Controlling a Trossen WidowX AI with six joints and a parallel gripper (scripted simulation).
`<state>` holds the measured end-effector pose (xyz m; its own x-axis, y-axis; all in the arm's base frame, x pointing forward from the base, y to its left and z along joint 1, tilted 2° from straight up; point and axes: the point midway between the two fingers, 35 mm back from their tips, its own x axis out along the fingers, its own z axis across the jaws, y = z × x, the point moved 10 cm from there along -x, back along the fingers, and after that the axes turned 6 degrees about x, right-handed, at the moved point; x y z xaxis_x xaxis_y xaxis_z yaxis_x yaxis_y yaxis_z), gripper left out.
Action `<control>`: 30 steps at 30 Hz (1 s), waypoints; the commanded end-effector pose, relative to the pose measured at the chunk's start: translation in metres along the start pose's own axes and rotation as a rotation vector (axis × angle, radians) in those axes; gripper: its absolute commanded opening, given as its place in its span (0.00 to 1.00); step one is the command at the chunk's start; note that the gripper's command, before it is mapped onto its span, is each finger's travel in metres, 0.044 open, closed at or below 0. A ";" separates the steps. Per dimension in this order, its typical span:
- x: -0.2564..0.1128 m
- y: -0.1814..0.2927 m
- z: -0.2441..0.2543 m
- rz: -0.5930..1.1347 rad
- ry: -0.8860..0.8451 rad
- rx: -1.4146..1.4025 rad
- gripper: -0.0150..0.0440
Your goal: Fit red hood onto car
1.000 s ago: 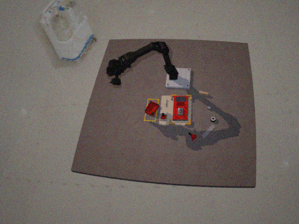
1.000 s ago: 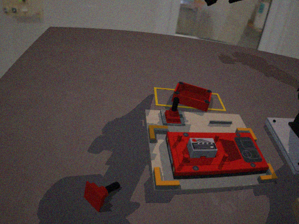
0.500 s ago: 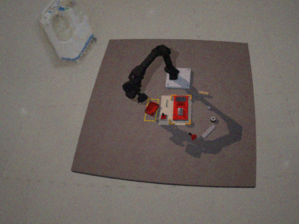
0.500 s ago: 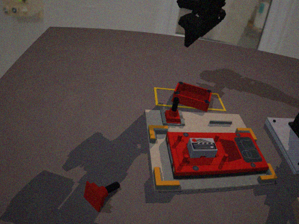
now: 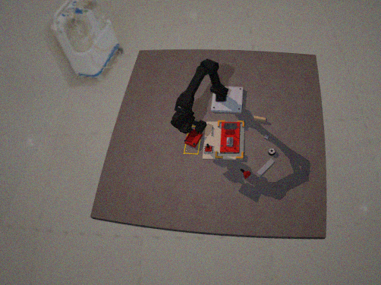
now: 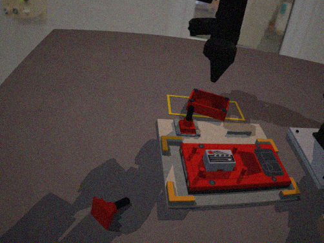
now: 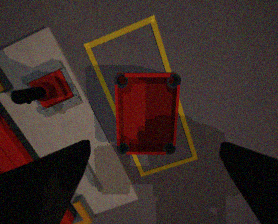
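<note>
The red hood (image 5: 193, 139) (image 6: 209, 105) (image 7: 137, 112) lies on the table, hollow side and corner bosses up, askew across a yellow outline. My gripper (image 6: 214, 79) (image 7: 154, 147) is open and empty above the hood; in the wrist view its fingers stand wide to either side, near the hood's lower end. The red chassis (image 5: 224, 148) (image 6: 222, 183) sits in the jig (image 5: 212, 156) (image 6: 210, 203) (image 7: 52, 130). The grey engine block (image 5: 230, 142) (image 6: 220, 164) is on its deck, with short red pegs around it.
The yellow outline (image 5: 191, 154) (image 7: 120, 32) is beside the jig. A red piece with a black post (image 6: 187, 127) (image 7: 59, 89) stands on the jig's near-hood side. A loose red piece (image 5: 247, 174) (image 6: 104, 211), a wheel (image 5: 272, 151), a grey bar (image 5: 266, 167) and a tan rod (image 5: 259, 119) lie beyond.
</note>
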<state>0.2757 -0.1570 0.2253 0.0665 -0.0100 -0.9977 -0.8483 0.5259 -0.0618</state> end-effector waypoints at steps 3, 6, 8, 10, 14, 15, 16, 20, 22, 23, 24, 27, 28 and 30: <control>0.005 -0.001 0.002 0.011 -0.006 -0.010 1.00; 0.007 -0.001 0.002 0.011 -0.006 -0.010 1.00; 0.009 -0.001 0.002 0.011 -0.006 -0.010 1.00; 0.011 -0.001 0.002 0.011 -0.006 -0.010 1.00; 0.014 -0.001 0.002 0.011 -0.006 -0.010 1.00; 0.015 -0.001 0.002 0.011 -0.006 -0.010 1.00; 0.016 -0.001 0.002 0.011 -0.006 -0.010 1.00; 0.019 -0.002 0.002 0.011 -0.006 -0.010 1.00; 0.021 -0.002 0.002 0.011 -0.006 -0.010 1.00; 0.022 -0.002 0.002 0.011 -0.006 -0.010 1.00; 0.023 -0.002 0.002 0.011 -0.006 -0.010 1.00; 0.025 -0.002 0.002 0.011 -0.006 -0.010 1.00; 0.026 -0.002 0.002 0.011 -0.006 -0.010 1.00; 0.028 -0.002 0.002 0.011 -0.006 -0.010 1.00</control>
<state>0.2797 -0.1569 0.2023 0.0638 -0.0056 -0.9979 -0.8517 0.5208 -0.0573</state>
